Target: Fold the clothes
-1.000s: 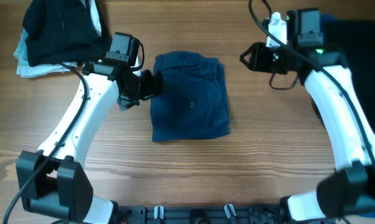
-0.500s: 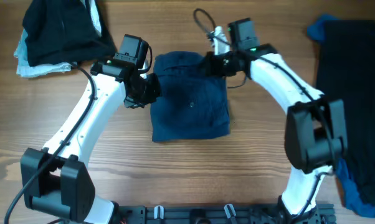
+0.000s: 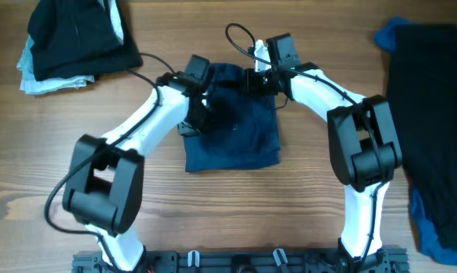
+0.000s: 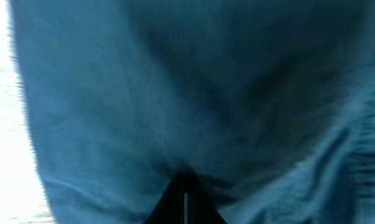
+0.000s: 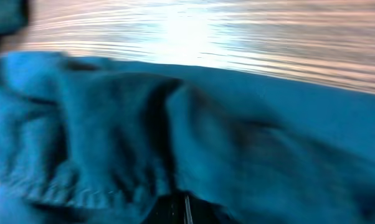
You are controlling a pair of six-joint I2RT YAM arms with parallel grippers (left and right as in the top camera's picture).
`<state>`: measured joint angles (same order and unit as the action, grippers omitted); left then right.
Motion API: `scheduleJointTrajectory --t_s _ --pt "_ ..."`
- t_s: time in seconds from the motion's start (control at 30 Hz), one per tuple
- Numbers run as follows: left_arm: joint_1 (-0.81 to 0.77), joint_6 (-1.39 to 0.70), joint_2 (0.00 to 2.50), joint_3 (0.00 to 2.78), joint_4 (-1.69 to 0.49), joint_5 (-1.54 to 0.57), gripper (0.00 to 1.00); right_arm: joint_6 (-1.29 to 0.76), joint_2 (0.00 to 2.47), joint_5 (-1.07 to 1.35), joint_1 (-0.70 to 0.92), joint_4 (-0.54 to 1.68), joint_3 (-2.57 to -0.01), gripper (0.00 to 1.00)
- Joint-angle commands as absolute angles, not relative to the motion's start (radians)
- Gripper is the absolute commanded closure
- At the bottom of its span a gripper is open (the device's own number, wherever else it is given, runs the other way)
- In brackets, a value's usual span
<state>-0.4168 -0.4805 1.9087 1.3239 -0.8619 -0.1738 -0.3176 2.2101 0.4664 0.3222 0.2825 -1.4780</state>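
Note:
The clothes in play are a dark navy-blue garment (image 3: pixel 240 140), folded into a rough rectangle at the table's middle. My left gripper (image 3: pixel 206 114) is shut and rests on its upper left part. In the left wrist view the closed fingers (image 4: pixel 185 199) push into blurred blue fabric (image 4: pixel 206 93), which creases around the tips. At the garment's top edge my right gripper (image 3: pixel 241 82) is shut too. The right wrist view shows its tips (image 5: pixel 186 208) against a rumpled hem of the same cloth (image 5: pixel 268 137), with wood beyond. No fabric shows between either pair of jaws.
A pile of black and pale blue-white clothes (image 3: pixel 69 38) lies at the back left. A long black garment (image 3: pixel 430 114) over a bright blue one (image 3: pixel 430 227) runs along the right edge. Bare wooden table (image 3: pixel 327 197) surrounds the folded garment.
My left gripper moved right from beside the garment's left edge onto it, then closed. The right arm swung from the far right to the garment's top edge with its jaws closing.

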Motion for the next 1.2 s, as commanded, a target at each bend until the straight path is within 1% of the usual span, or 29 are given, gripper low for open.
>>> scheduleJointTrajectory --t_s 0.0,0.17,0.27,0.37,0.43,0.5,0.53,0.57,0.6,0.63,0.67,0.7,0.8,0.83,0.93,0.97,1.17 --pt "-0.424 -0.486 1.948 1.312 -0.854 -0.180 0.96 -0.337 2.232 0.243 0.321 0.299 -1.478 0.96" --pt "-0.422 -0.486 1.953 1.312 -0.852 -0.116 0.96 -0.344 2.194 0.047 0.321 0.363 -1.480 0.95" --pt "-0.421 -0.487 1.953 1.312 -0.859 -0.044 0.96 -0.340 2.160 -0.099 0.321 0.415 -1.487 0.91" --pt "-0.417 -0.486 1.952 1.313 -0.859 -0.044 0.96 -0.327 2.125 -0.119 0.321 0.440 -1.494 0.89" --pt "-0.417 -0.486 1.935 1.317 -0.852 -0.044 0.96 -0.316 2.059 -0.077 0.321 0.447 -1.494 0.84" --pt "-0.417 -0.486 1.912 1.323 -0.852 -0.044 0.96 -0.311 2.011 -0.036 0.321 0.452 -1.494 0.76" --pt "-0.417 -0.486 1.892 1.329 -0.850 -0.043 0.96 -0.296 1.979 -0.002 0.321 0.459 -1.494 0.70" --pt "-0.417 -0.484 1.874 1.333 -0.843 -0.043 0.96 -0.273 1.940 0.046 0.321 0.471 -1.494 0.60" --pt "-0.413 -0.472 1.841 1.335 -0.822 -0.043 0.75 -0.262 1.893 0.090 0.321 0.496 -1.494 0.31" --pt "-0.407 -0.448 1.824 1.335 -0.800 -0.045 0.31 -0.263 1.862 0.106 0.321 0.521 -1.494 0.07" --pt "-0.402 -0.421 1.813 1.336 -0.782 -0.054 0.07 -0.265 1.833 0.114 0.321 0.546 -1.494 0.01" --pt "-0.393 -0.390 1.805 1.336 -0.763 -0.063 0.00 -0.268 1.805 0.114 0.321 0.575 -1.494 0.00" --pt "-0.349 -0.360 1.801 1.335 -0.704 -0.077 0.00 -0.270 1.721 0.113 0.321 0.667 -1.494 0.00" --pt "-0.333 -0.333 1.803 1.335 -0.683 -0.118 0.00 -0.270 1.698 0.114 0.321 0.697 -1.494 0.00" --pt "-0.274 -0.173 1.823 1.335 -0.588 -0.401 0.00 -0.223 1.631 0.166 0.321 0.801 -1.494 0.00" --pt "-0.259 -0.161 1.836 1.335 -0.570 -0.431 0.00 -0.204 1.620 0.197 0.321 0.828 -1.494 0.00" --pt "-0.216 -0.131 1.936 1.335 -0.506 -0.456 0.00 -0.182 1.599 0.321 0.321 0.974 -1.494 0.00"
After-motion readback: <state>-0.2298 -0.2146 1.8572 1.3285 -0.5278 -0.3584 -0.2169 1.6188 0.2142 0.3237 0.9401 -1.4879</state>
